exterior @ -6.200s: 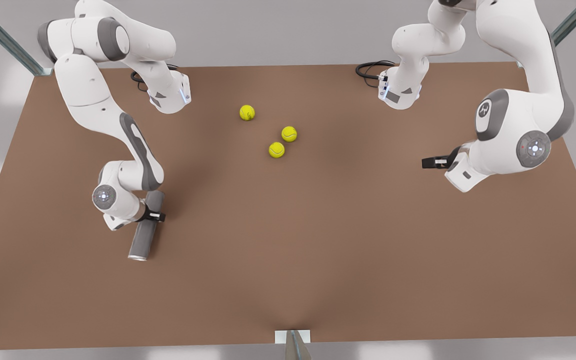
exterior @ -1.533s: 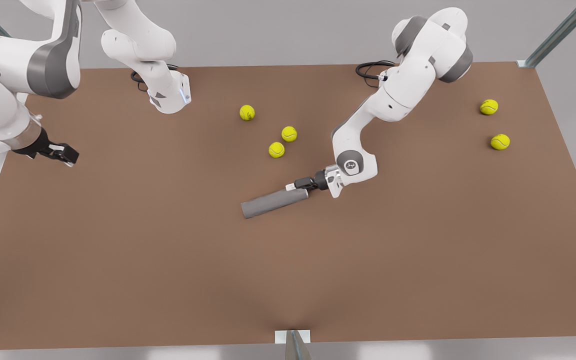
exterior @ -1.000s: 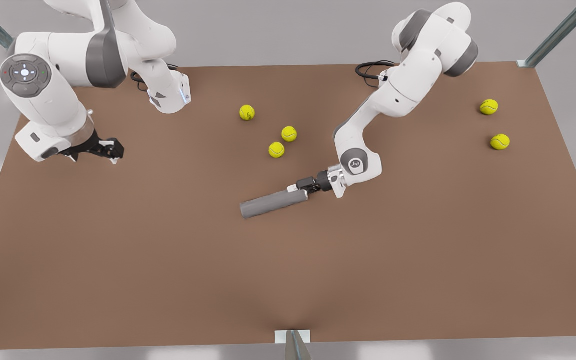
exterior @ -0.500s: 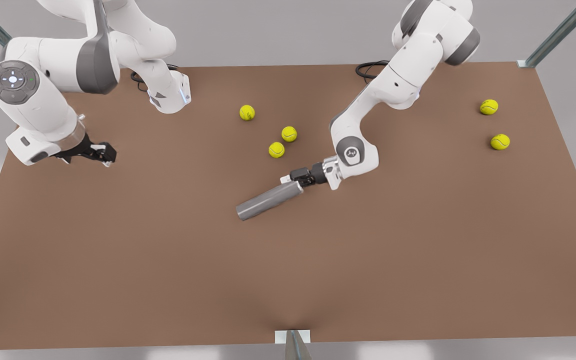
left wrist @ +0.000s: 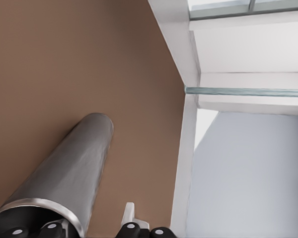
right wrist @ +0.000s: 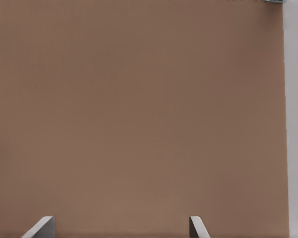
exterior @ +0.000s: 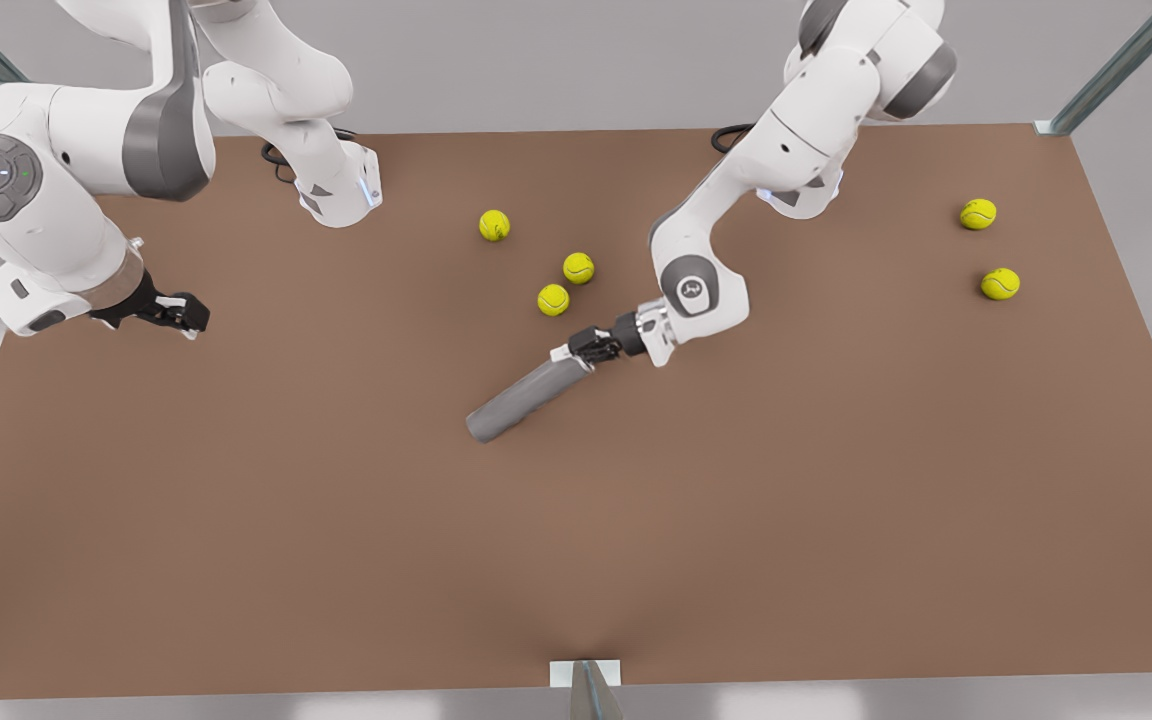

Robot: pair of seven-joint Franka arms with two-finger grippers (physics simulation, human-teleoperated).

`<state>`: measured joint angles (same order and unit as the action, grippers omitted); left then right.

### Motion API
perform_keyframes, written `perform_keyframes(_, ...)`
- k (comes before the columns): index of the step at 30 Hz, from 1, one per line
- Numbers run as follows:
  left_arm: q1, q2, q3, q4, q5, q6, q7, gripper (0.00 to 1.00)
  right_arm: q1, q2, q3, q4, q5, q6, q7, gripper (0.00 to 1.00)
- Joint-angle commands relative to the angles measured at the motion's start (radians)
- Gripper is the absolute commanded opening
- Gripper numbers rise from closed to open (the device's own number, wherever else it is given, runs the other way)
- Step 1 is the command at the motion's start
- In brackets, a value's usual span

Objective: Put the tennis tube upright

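The tube (exterior: 519, 401) looks like matt dark grey plastic or card, smooth, with a polished silvery metal rim (left wrist: 37, 204). The table (exterior: 736, 500) is flat matt brown, without grain or shine. The balls (exterior: 553, 299) look fuzzy, felt-like yellow. Arm shells (exterior: 796, 130) are glossy white plastic with grey panels; the corner posts (exterior: 1121, 62) look like brushed metal.

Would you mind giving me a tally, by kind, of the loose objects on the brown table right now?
Yellow tennis balls: 5
Tennis tube: 1, dark grey, tilted, its silvery-rimmed end gripped by the left gripper
Total: 6
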<state>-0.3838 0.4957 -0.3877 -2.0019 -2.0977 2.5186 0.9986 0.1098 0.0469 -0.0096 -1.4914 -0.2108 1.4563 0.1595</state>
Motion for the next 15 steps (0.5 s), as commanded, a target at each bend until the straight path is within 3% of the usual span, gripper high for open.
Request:
perform_keyframes(1,-0.006,0.000,0.000,0.002,-0.004,0.046,-0.025,0.52,0.005,0.004,-0.003,0.000,0.001,0.001,-0.003,1.00)
perform_keyframes(2,-0.006,0.000,0.000,0.002,-0.005,0.046,-0.025,0.52,0.005,0.005,-0.004,0.000,0.001,0.001,-0.003,1.00)
perform_keyframes(3,-0.006,-0.002,0.000,0.002,-0.007,0.046,-0.025,0.45,0.005,0.005,-0.004,0.000,0.001,0.003,-0.003,1.00)
perform_keyframes(15,0.019,-0.025,-0.082,0.075,-0.033,0.256,-0.051,0.42,0.005,0.005,-0.006,0.000,0.001,0.003,-0.017,1.00)
